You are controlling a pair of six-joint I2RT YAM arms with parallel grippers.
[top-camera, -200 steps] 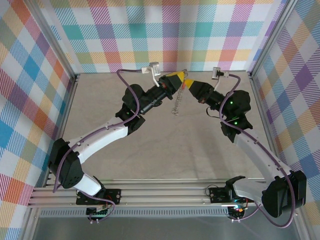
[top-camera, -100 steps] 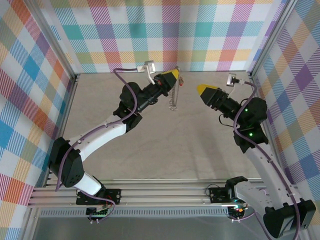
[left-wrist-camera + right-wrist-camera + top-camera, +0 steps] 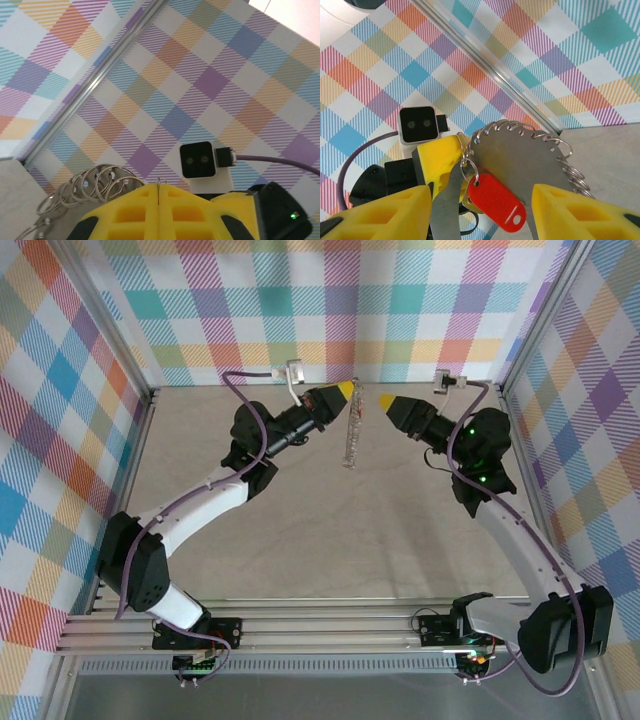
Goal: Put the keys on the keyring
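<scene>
Nearest the arm bases, the grey desk runs off toward the plaid back wall, and both arms reach over it to meet high above its far end. Out there the left gripper is clamped tight. Its wrist view shows the yellow fingers pressed together with just a sliver of metal between them, and a run of small linked rings curling off to one side. That metal belongs to the keyring, which dangles from the pinch as a flat grey plate with small rings along its edge, its lower end hanging free above the desk. Just to its right, the right gripper faces the left one with jaws parted and nothing in them. From its wrist camera, the two yellow fingers stand either side of the key without touching it. The key's red head hangs from a small ring right at the left gripper's fingertip. Behind it, the keyring's rings arch around its flat grey plate.

Judging by that, the threading does not look done yet for this key, though it appears to hang by the ring alone, with no support from the right gripper. Whether the ring sits fully through the head is too small to tell. What seems next is closing the right gripper on the key's red head again.
</scene>
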